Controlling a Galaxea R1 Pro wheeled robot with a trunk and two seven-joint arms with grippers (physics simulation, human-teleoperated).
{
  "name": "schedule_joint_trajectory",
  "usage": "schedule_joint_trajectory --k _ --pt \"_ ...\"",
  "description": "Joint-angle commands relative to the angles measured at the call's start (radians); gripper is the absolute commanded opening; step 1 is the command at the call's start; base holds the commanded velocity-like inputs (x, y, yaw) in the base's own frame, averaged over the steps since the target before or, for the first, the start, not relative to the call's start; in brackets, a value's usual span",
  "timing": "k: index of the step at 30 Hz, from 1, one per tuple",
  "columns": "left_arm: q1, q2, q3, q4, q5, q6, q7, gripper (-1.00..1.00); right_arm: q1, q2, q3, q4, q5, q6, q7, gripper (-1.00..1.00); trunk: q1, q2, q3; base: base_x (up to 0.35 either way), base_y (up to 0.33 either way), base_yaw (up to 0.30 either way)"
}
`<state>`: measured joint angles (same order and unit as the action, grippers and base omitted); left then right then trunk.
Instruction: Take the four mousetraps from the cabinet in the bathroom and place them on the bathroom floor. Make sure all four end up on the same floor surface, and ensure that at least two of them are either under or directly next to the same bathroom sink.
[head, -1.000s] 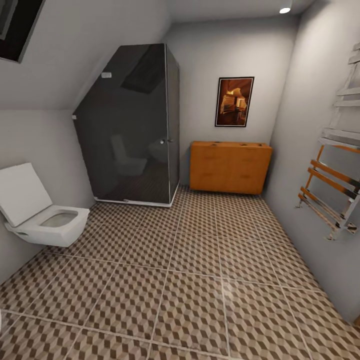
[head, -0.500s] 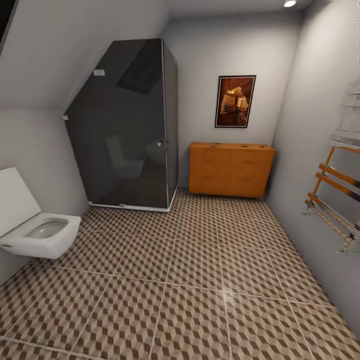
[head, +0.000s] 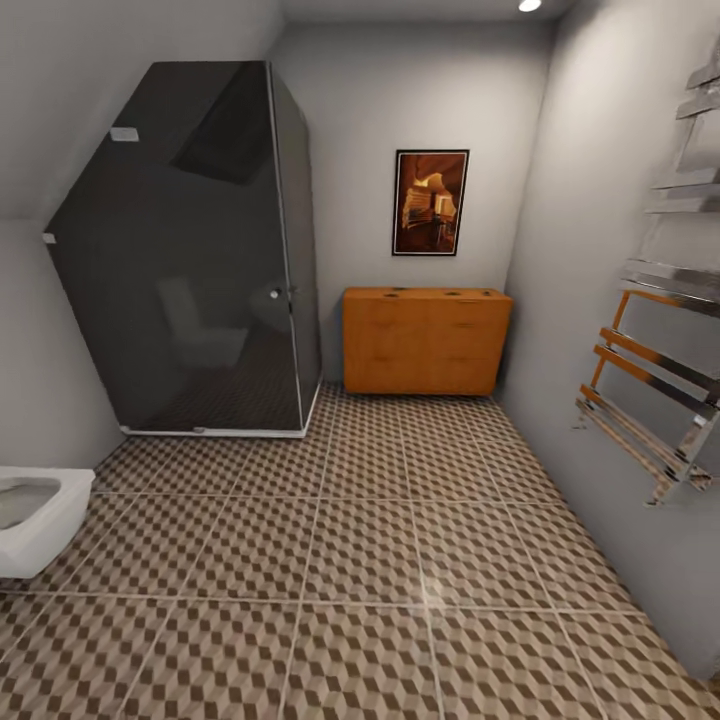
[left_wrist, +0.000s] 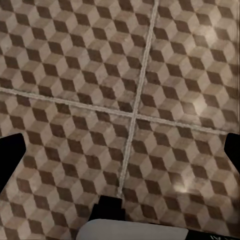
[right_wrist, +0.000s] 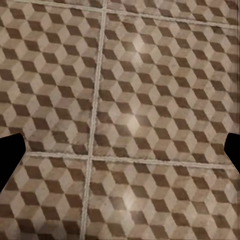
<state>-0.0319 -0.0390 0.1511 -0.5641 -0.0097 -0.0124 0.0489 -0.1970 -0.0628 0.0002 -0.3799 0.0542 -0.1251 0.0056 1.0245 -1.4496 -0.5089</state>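
The orange-brown cabinet (head: 425, 341) stands against the far wall, right of the dark glass shower. A few small dark spots (head: 452, 294) lie on its flat top, too small to tell whether they are the mousetraps. The cube-patterned bathroom floor (head: 380, 560) stretches from me to the cabinet. The sink is out of view. In the left wrist view my left gripper (left_wrist: 120, 155) hangs over bare floor tiles (left_wrist: 150, 75), its black fingertips (left_wrist: 10, 160) wide apart with nothing between them. My right gripper (right_wrist: 120, 152) is likewise open over the tiles (right_wrist: 150, 100).
A dark glass shower enclosure (head: 190, 260) fills the back left corner. A white toilet (head: 30, 515) juts from the left wall. A chrome towel rail (head: 650, 400) projects from the right wall. A framed picture (head: 430, 202) hangs above the cabinet.
The whole head view has shifted: the camera has moved forward and turned, so the toilet has slid to the left edge and the cabinet sits further left. Nothing in the room itself has moved.
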Motion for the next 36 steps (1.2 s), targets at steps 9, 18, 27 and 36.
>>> schedule_joint_trajectory --k 9,18,27,36 --pt "0.000 -0.001 0.004 0.000 -0.001 -0.001 0.000 1.00 -0.001 0.000 0.000 0.001 0.005 -0.003 0.001 1.00 0.001 0.000 -0.001 0.327 0.000 -0.261" --pt "0.000 0.000 0.003 0.006 -0.001 0.001 0.000 1.00 -0.001 0.000 0.000 0.001 0.005 -0.003 0.001 1.00 0.001 0.000 -0.001 0.321 0.000 -0.143" --pt "0.000 -0.003 -0.003 0.026 0.000 -0.001 0.000 1.00 -0.001 0.000 0.000 0.001 0.005 -0.002 0.001 1.00 0.001 0.000 -0.001 0.110 0.000 -0.018" --pt "0.000 -0.004 -0.003 0.027 0.002 -0.004 0.000 1.00 -0.001 0.000 0.000 0.001 0.006 -0.002 0.001 1.00 -0.015 0.028 0.012 0.009 0.000 -0.001"
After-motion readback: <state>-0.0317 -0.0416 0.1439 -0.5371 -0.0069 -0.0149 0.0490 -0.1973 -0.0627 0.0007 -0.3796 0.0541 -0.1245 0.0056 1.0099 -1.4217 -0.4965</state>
